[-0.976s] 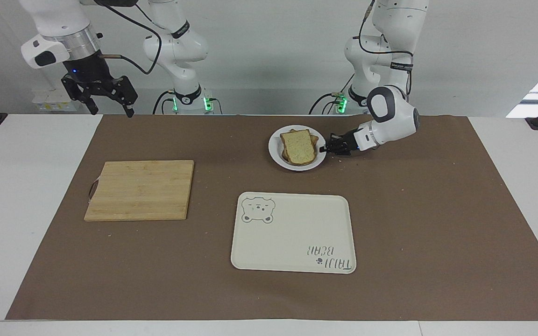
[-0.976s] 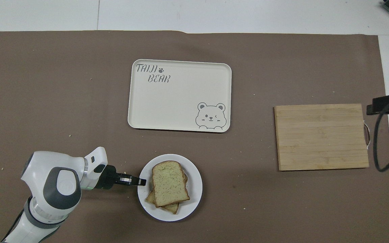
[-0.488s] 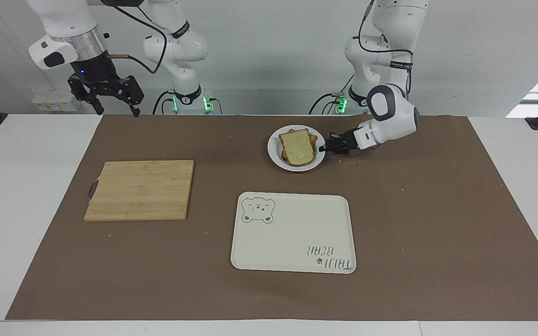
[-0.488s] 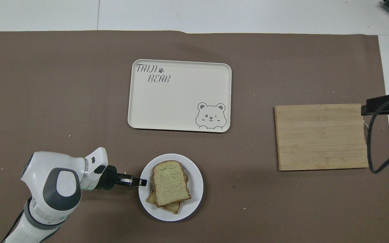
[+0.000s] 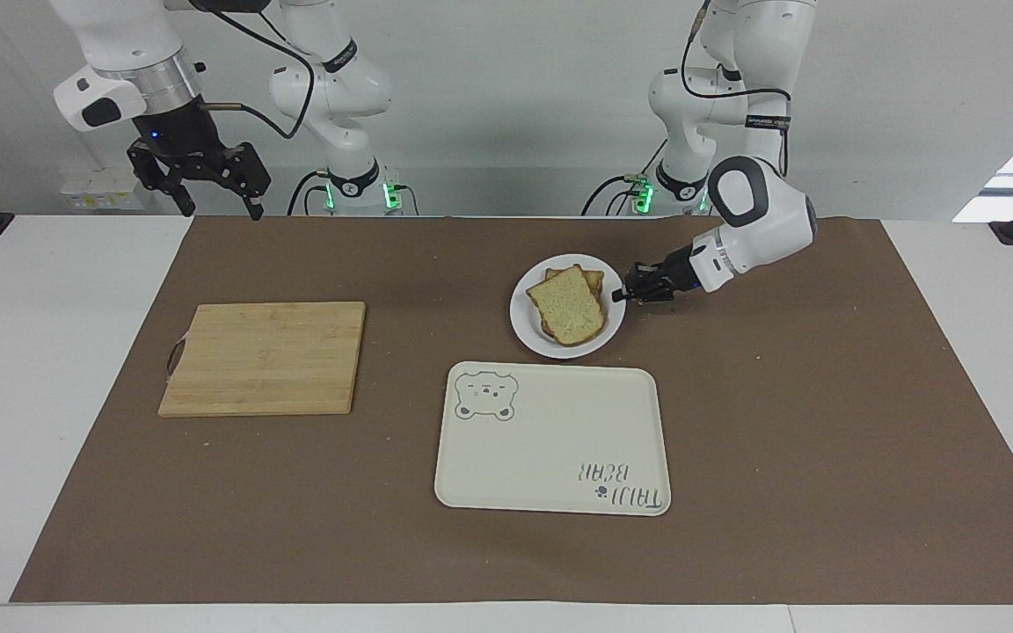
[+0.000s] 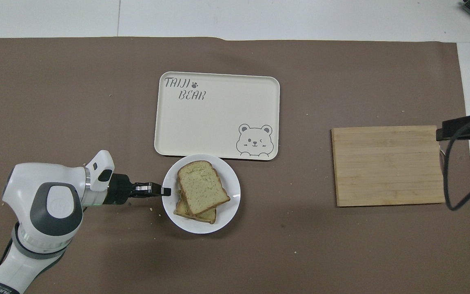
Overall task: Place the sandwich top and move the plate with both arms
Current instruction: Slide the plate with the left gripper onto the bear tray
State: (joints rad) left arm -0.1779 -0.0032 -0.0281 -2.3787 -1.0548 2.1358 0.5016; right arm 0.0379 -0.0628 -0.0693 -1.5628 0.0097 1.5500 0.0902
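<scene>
Plate carried away from robots, toward tray.

Left gripper (image 5: 619, 294), clamped on the rim of the plate (image 5: 531, 332), has carried it farther from the robots; a second ago plate and tray (image 6: 165, 134) were well apart, now the plate's rim is at the tray's near edge, touching or overlapping it in the overhead view. Sandwich top (image 5: 566, 304) rode along on the stack and has turned slightly with the plate. Left arm has extended and swung out with the move. Right gripper (image 5: 205, 186) shifted slightly toward the table's middle early in the second, now over the table edge.
</scene>
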